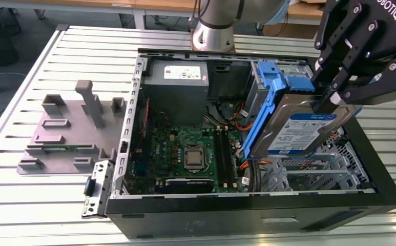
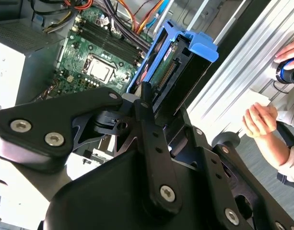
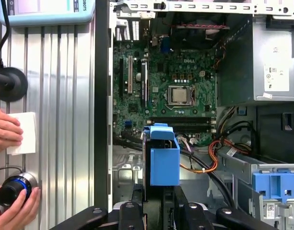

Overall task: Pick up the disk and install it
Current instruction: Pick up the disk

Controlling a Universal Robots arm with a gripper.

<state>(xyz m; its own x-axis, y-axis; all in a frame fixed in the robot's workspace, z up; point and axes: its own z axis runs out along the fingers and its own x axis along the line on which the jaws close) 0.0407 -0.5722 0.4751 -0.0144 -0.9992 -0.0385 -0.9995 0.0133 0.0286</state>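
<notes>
My gripper [image 1: 329,100] is shut on the disk [image 1: 306,132], a silver-grey drive with a blue-and-white label and blue plastic rails. I hold it by its upper end, tilted and hanging above the open computer case [image 1: 252,201], towards the exterior view's right. In the first wrist view the disk [image 3: 163,160] shows edge-on with its blue rail, above the case floor beside the motherboard [image 3: 178,91]. The second wrist view has the black fingers [image 2: 147,108] clamped on the disk [image 2: 178,72].
Inside the case lie the motherboard [image 1: 191,154], a grey power supply [image 1: 177,82] and loose cables [image 3: 209,158]. A blue bracket [image 3: 276,188] sits in the drive bay. A grey fixture [image 1: 68,128] stands on the slatted table. A person's hands [image 3: 5,132] rest beside the case.
</notes>
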